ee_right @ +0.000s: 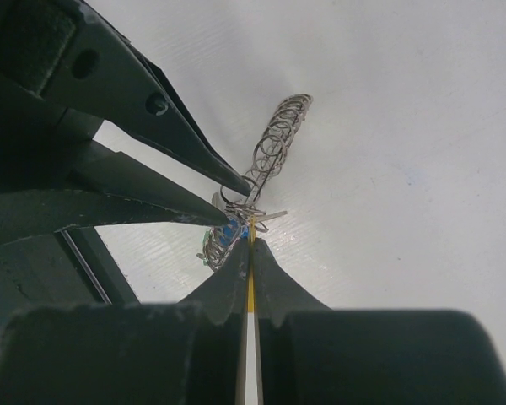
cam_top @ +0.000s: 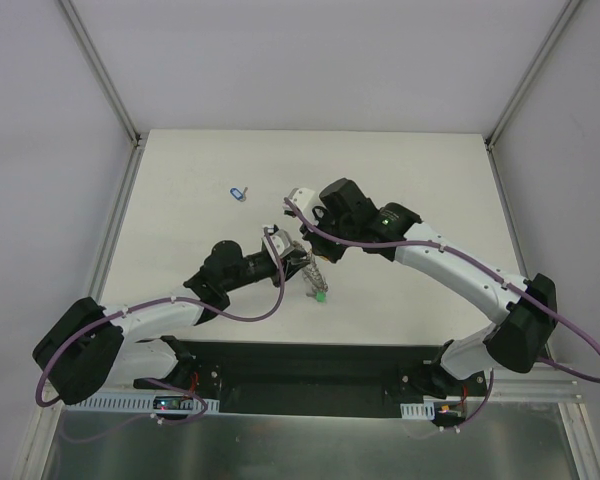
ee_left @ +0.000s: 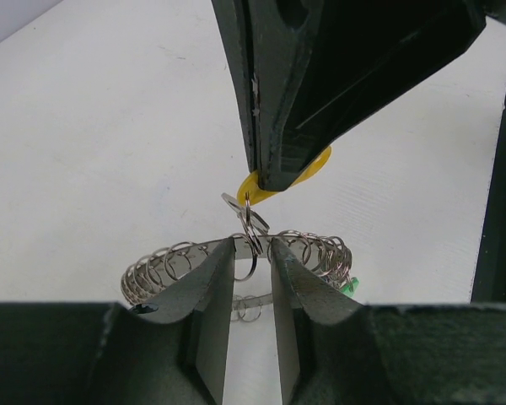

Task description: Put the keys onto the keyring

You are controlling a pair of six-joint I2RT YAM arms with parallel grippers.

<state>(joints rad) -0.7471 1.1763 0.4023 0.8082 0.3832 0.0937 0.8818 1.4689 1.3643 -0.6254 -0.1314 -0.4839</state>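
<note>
The keyring [ee_left: 160, 263], a grey band strung with small wire loops, hangs off the table from the key in my right gripper; my left jaws are part open and don't grip its band. It also shows in the top view [cam_top: 314, 270] and in the right wrist view [ee_right: 278, 135]. My right gripper [ee_right: 251, 229] is shut on a yellow key [ee_left: 319, 164], whose small split ring [ee_left: 251, 221] touches the keyring between the left fingertips. A green key [cam_top: 322, 295] hangs on the keyring's low end. A blue key [cam_top: 239, 192] lies alone on the table, far left of both grippers.
The two grippers [cam_top: 288, 250] [cam_top: 303, 228] meet tip to tip over the middle of the white table [cam_top: 430, 180]. A black strip [cam_top: 310, 365] runs along the near edge by the arm bases. Metal frame posts [cam_top: 105, 80] stand at the far corners.
</note>
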